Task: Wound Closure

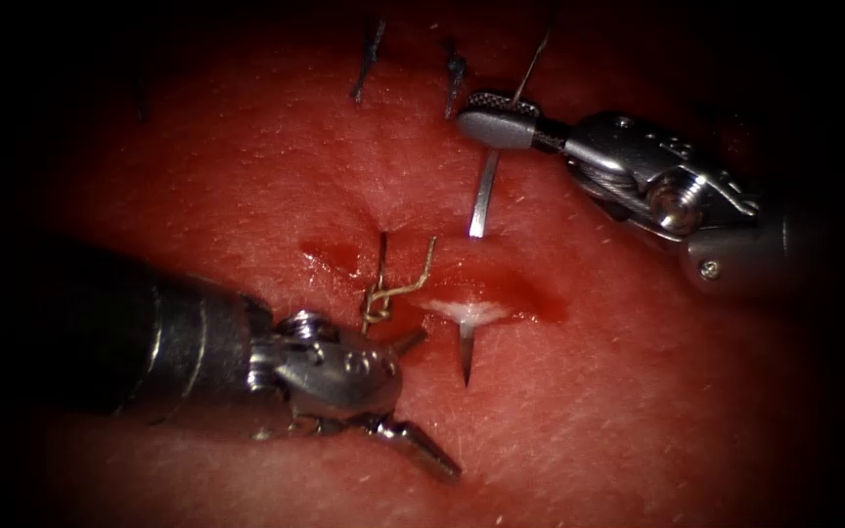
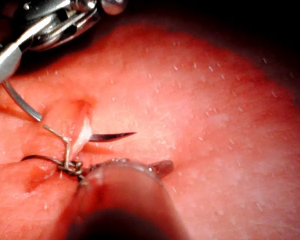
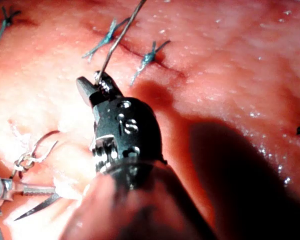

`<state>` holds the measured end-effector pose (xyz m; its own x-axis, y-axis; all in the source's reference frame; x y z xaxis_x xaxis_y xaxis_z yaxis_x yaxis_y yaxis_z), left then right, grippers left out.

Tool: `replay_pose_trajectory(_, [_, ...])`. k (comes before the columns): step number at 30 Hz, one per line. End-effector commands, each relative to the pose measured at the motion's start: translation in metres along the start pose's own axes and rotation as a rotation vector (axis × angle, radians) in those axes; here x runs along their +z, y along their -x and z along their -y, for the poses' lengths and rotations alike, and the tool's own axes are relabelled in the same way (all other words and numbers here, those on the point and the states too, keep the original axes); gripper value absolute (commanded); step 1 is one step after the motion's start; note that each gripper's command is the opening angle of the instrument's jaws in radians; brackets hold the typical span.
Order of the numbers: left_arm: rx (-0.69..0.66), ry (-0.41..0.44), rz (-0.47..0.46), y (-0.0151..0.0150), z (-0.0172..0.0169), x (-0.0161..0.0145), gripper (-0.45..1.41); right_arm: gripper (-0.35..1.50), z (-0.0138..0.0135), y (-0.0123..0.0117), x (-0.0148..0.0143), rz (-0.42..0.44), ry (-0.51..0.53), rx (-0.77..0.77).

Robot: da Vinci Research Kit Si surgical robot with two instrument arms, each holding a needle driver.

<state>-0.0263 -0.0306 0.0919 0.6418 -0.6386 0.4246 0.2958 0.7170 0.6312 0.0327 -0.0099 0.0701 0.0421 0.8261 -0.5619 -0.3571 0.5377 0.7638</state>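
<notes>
Right tool [image 1: 489,119]: jaws clamped on the needle's [image 1: 483,196] back end, far side of the cut [image 1: 481,311].
Needle: runs through the tissue [image 1: 638,391], tip out on the near side.
Left tool [image 1: 413,396]: jaws apart, holding nothing, beside the knot [image 1: 378,305].
Risk: a hard pull could tear the tissue.

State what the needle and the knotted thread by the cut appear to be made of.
Needle: polished metal by its bright silver glint, held at its rear end in the right tool, passing through the tissue, tip out. Knotted thread: stiff-looking pale strand with a sheen; material uncertain. Left tool holds nothing.
</notes>
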Motion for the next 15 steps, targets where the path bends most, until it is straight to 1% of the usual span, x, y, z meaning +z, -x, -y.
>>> replay_pose_trajectory(1, [0.001, -0.002, -0.001, -0.0003, 0.0002, 0.0008, 0.96, -0.35, 0.0004, 0.0007, 0.0006, 0.007, -0.011, 0.005])
replay_pose_trajectory(3, [0.007, -0.003, -0.001, -0.0003, 0.0002, 0.0007, 0.96, -0.35, 0.0013, 0.0019, 0.0004, 0.055, -0.06, 0.05])
replay_pose_trajectory(4, [0.007, -0.003, -0.001, -0.0003, 0.0002, 0.0007, 0.96, -0.35, 0.0013, 0.0019, 0.0004, 0.055, -0.06, 0.05])
replay_pose_trajectory(6, [0.013, -0.002, -0.001, -0.0002, 0.0002, 0.0007, 0.96, -0.35, 0.0024, 0.003, 0.0002, 0.098, -0.09, 0.066])
replay_pose_trajectory(8, [0.018, -0.002, -0.001, -0.0002, 0.0003, 0.0007, 0.96, -0.35, 0.003, 0.0035, 0.0001, 0.111, -0.109, 0.067])
replay_pose_trajectory(12, [0.035, -0.003, 0.0, -0.0001, 0.0004, 0.0006, 0.96, -0.35, 0.0044, 0.005, -0.0001, 0.13, -0.154, 0.068])
replay_pose_trajectory(14, [0.063, -0.004, 0.0, 0.0001, 0.0005, 0.0004, 0.96, -0.35, 0.0043, 0.0049, -0.0001, 0.097, -0.158, 0.064])
replay_pose_trajectory(15, [0.063, -0.004, 0.0, 0.0001, 0.0005, 0.0004, 0.96, -0.35, 0.0043, 0.0049, -0.0001, 0.097, -0.158, 0.064])
